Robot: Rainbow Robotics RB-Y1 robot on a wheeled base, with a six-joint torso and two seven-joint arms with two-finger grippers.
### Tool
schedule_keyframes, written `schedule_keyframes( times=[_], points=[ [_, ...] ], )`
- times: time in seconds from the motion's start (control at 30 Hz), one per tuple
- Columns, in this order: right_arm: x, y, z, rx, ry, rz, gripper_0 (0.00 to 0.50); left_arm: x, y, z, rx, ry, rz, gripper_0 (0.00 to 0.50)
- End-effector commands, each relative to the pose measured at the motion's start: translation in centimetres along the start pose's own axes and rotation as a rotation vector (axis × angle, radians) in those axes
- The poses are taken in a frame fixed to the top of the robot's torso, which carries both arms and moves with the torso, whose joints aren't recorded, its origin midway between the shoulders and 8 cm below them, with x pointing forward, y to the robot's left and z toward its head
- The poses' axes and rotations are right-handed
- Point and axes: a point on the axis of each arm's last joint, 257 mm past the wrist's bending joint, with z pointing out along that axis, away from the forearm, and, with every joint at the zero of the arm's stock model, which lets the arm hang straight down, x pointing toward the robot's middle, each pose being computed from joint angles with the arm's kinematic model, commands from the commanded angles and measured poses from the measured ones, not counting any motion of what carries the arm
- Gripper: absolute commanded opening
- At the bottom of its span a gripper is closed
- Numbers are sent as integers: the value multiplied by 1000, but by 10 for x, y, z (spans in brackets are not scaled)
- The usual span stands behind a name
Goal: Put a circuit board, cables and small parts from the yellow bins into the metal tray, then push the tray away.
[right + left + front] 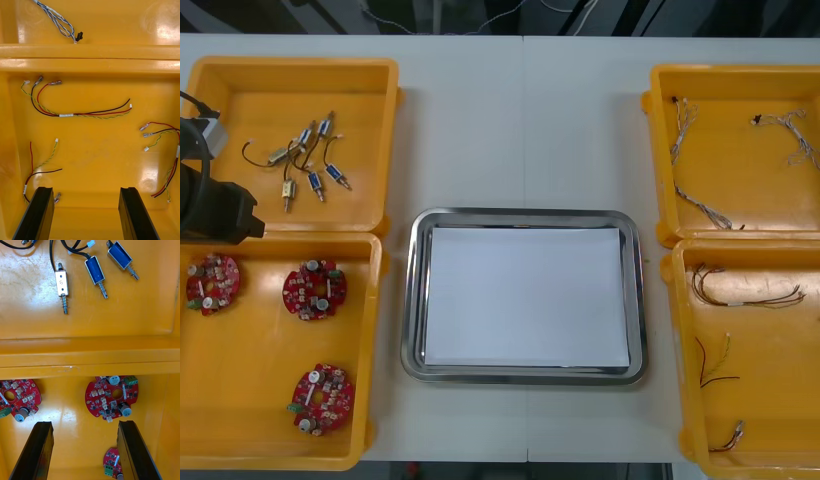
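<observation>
- Lower left of the front view, three circuit boards point(322, 398) lie in a yellow bin point(250, 400); the upper-right board point(314, 290) looks the likeliest pick.
- Left gripper point(85, 425) hangs above that bin, jaws released, with this board just beyond its fingertips point(43, 427).
- Best, I judge: centre the gap over the board, descend straight, then pinch across its edges.
- Tray point(525, 214), mid-frame, holds nothing yet.
- Right gripper point(86, 189), jaws likewise released, hovers over cables point(75, 113) in the lower-right bin point(780, 400).
</observation>
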Motion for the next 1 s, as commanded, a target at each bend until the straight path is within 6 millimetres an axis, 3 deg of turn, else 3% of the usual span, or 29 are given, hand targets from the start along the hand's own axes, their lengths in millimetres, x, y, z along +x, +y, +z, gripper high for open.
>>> schedule_keyframes(
  times=[0.03, 1.0],
  points=[
    [-5, 7, -4, -2, -16, -28, 500, -11, 7, -15, -31, -35, -67, 500],
    [-5, 7, -4, -2, -16, -28, 500, -11, 7, -15, -31, -35, -67, 500]
  ],
)
